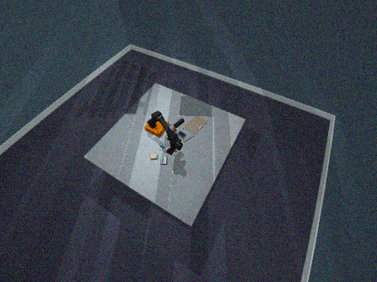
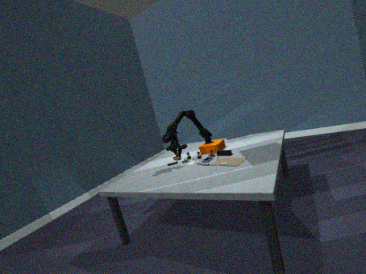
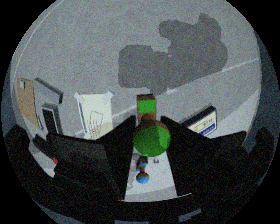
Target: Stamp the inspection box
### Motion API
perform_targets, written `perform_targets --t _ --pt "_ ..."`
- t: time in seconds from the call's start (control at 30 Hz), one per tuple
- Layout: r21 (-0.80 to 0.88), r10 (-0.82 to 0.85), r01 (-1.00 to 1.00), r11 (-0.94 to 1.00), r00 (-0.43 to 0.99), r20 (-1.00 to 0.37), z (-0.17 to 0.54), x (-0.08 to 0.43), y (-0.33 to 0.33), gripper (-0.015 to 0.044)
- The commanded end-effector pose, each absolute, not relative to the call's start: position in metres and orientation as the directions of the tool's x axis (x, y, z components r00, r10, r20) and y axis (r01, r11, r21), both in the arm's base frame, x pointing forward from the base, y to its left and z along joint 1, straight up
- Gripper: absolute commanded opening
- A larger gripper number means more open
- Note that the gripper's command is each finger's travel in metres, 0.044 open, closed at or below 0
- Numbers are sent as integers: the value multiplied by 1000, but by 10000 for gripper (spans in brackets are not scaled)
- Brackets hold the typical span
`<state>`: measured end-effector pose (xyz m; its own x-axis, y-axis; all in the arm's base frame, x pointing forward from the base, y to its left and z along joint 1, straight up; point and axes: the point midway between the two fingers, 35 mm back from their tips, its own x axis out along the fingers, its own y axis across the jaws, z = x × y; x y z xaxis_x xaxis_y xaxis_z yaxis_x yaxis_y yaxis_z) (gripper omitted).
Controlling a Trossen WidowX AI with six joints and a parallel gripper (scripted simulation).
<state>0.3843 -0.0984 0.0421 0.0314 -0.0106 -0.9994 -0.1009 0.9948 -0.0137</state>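
Note:
My gripper (image 1: 174, 149) (image 2: 177, 156) (image 3: 148, 120) is shut on a stamp with a round green knob (image 3: 151, 140) and a wooden block with a green top patch. The stamp hangs upright between the fingers; its underside is hidden, and I cannot tell whether it clears the bench. A pale card (image 3: 103, 107) (image 2: 191, 163) with taped corners lies left of the stamp in the wrist view; its lower part is hidden by the finger and the inspection box is not clear. The ink pad (image 3: 50, 120) (image 1: 182, 134), dark in an open grey case, lies further left.
A blue-knobbed stamp (image 3: 142, 178) (image 1: 162, 145) stands nearer the arm's base. A blue-and-white labelled item (image 3: 204, 125) (image 1: 164, 160) lies right of the gripper in the wrist view. A cream block (image 1: 154, 156), a brown board (image 1: 196, 125) and a black cylinder (image 1: 179, 123) are also on the bench.

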Motion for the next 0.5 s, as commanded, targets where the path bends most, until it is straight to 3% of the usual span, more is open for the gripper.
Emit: perform_targets --t 0.0,0.47 --pt "-20 -17 -96 995 32 -999 45 384 -99 0" --pt "-22 -19 -95 995 32 -999 52 384 -99 0"
